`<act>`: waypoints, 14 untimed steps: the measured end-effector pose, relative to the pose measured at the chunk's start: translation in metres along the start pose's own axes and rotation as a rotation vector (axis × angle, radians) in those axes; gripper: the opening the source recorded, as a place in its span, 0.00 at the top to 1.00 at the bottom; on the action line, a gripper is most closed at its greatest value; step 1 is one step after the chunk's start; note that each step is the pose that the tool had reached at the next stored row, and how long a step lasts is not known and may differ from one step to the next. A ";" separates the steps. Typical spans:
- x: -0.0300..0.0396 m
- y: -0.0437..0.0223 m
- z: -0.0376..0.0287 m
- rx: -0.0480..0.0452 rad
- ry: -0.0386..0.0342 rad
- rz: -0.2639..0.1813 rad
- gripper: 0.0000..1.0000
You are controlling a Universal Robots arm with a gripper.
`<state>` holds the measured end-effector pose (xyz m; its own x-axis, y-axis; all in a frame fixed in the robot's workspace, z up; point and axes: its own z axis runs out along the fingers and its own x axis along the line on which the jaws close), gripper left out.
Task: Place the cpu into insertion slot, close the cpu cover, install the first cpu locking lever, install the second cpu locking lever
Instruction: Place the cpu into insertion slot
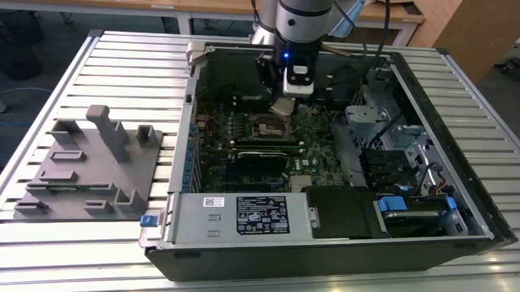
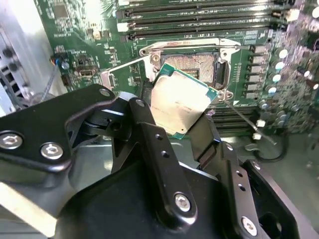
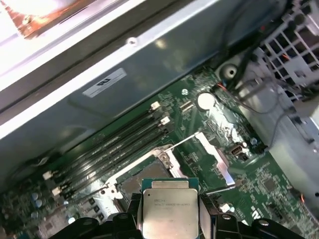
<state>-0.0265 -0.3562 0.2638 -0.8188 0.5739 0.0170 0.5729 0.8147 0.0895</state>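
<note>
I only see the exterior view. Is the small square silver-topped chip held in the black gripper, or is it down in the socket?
Observer: Held. In both wrist views the black gripper is shut on the square silver-topped cpu by two opposite edges.
Operator: Is the socket empty?
Observer: Yes. In the second wrist view the dark square insertion slot with its silvery rim holds no chip.
Operator: And the cover?
Observer: In the first wrist view the thin silvery frame-shaped cpu cover stands swung open beside the slot.
</note>
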 end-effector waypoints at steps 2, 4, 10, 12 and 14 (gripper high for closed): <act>0.0000 0.0000 0.0001 -0.0005 -0.0031 0.035 0.46; 0.0000 0.0000 0.0002 -0.0011 -0.0062 0.069 0.46; 0.0000 -0.0001 0.0004 -0.0025 -0.0141 0.157 0.46; 0.0000 -0.0001 0.0005 -0.0031 -0.0167 0.186 0.46; 0.0000 -0.0001 0.0006 -0.0036 -0.0193 0.215 0.46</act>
<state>-0.0265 -0.3562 0.2631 -0.6765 0.7363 0.0170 0.7345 0.6727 0.0895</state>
